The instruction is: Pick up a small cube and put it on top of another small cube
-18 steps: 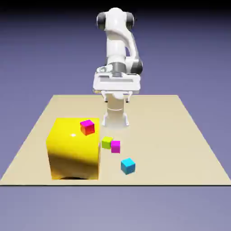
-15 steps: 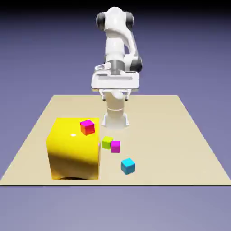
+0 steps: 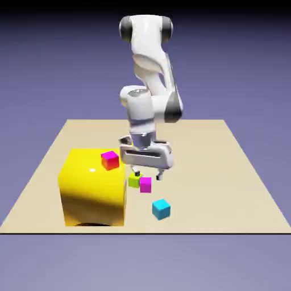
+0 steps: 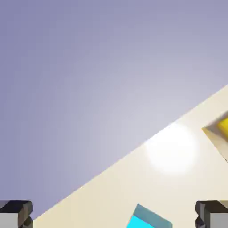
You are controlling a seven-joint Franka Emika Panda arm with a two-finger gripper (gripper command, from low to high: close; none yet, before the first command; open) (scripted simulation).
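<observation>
Four small cubes are showing below the gripper (image 3: 147,173): cyan-blue cube (image 3: 161,209), magenta cube (image 3: 145,185), lime-green cube (image 3: 134,180), red-magenta cube (image 3: 110,160); one big yellow block (image 3: 92,187) is sitting beside it

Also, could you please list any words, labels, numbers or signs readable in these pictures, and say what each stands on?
None: no text shows in either view.
The white robot arm, the big yellow block, the small cyan-blue cube, the magenta cube, the lime-green cube and the red-and-magenta cube are all unmarked.

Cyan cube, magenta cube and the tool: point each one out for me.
cyan cube (image 3: 161,209): exterior view, on its front corner edge.
magenta cube (image 3: 145,185): exterior view, on its front face.
tool (image 3: 147,173): exterior view, midway between its two fingertips, above the magenta cube.
</observation>
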